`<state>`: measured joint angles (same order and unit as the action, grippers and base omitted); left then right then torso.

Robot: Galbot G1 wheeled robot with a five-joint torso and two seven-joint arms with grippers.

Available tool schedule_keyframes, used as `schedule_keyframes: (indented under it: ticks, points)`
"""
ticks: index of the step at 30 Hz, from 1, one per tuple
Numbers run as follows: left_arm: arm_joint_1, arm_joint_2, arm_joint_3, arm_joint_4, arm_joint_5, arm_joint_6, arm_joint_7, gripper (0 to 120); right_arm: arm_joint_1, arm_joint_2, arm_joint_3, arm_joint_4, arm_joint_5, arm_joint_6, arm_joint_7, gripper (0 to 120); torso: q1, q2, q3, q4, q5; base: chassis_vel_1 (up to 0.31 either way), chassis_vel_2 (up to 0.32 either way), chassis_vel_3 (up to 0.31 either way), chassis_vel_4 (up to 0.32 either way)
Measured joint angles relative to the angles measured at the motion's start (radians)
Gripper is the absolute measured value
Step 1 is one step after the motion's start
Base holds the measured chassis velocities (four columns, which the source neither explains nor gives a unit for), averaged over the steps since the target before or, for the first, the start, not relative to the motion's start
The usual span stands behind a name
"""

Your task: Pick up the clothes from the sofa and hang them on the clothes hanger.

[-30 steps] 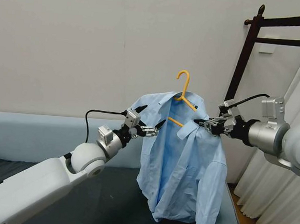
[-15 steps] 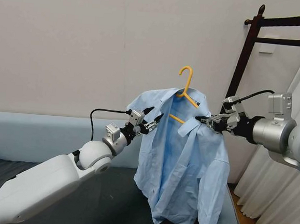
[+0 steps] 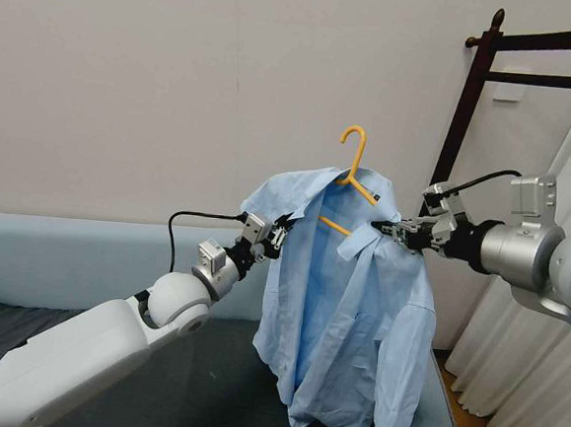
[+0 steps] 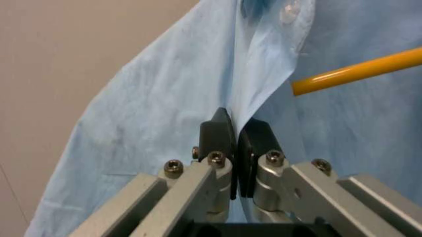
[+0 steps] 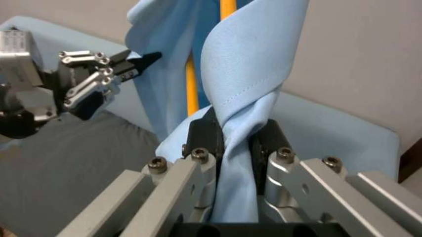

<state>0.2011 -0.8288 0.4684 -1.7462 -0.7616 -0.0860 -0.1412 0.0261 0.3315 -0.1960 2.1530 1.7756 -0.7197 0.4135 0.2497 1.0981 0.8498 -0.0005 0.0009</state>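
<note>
A light blue shirt [image 3: 349,317] hangs on a yellow hanger [image 3: 354,152] in the air above the sofa, held up between both arms. My left gripper [image 3: 281,229] is shut on the shirt's left front edge; the left wrist view shows the fabric [image 4: 197,84] pinched between its black pads [image 4: 218,136], with the hanger's bar [image 4: 356,72] just beyond. My right gripper [image 3: 384,228] is shut on the shirt's right shoulder, and a twisted fold of cloth [image 5: 254,64] rises from its jaws beside the hanger [image 5: 191,86]. The dark wooden clothes rack [image 3: 470,95] stands behind the right arm.
The pale blue sofa back [image 3: 65,255] and dark grey seat [image 3: 202,395] lie below the shirt. A white curtain [image 3: 548,392] hangs at the far right, next to the rack. A plain wall is behind everything.
The shirt and hanger have risen a little. My left gripper moved up to the shirt's left edge and closed on it. The right gripper kept its hold and lifted slightly.
</note>
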Motion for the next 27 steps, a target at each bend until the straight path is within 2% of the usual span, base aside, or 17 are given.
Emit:
schedule_keyframes:
  ticks: [8,27]
  points:
    - [0.041,0.015,-0.023,-0.054,0.008,0.003,-0.007,0,0.059,0.068,-0.035,-0.068,0.057,-0.013,0.079,8,0.0,0.0,0.0,0.0004,0.0,0.0,0.0,0.0,0.0]
    - [0.152,0.037,-0.073,-0.143,0.019,0.036,-0.071,0,0.097,0.128,-0.045,-0.111,0.092,-0.012,0.132,8,0.0,0.0,0.0,0.0003,0.0001,0.0,0.0,0.0,0.0]
